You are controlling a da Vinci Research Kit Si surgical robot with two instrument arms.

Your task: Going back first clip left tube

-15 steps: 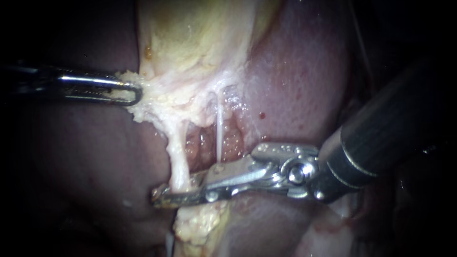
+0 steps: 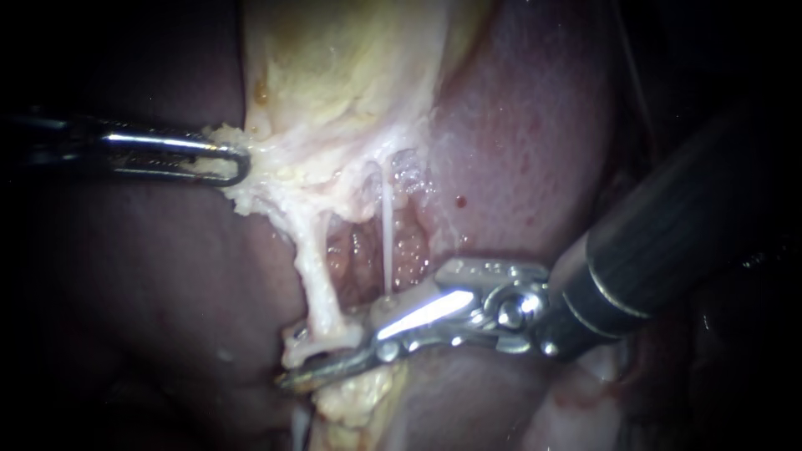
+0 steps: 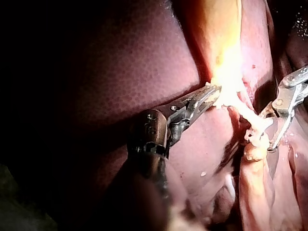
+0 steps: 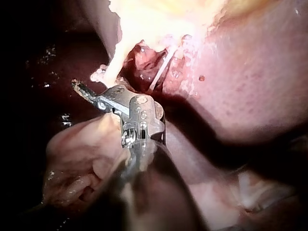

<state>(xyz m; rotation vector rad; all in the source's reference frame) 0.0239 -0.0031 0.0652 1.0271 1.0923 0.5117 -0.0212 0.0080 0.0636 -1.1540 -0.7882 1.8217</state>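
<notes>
Gripping the pale edge of the gallbladder (image 2: 334, 75), the left instrument (image 2: 238, 163) is clamped shut on that tissue. The right instrument (image 2: 322, 367) is seen with jaws slightly parted and nothing held. The left tube (image 2: 313, 276) is stretched taut, its lower end lying against those jaws. A thinner tube (image 2: 387, 234) is seen just beyond them.
</notes>
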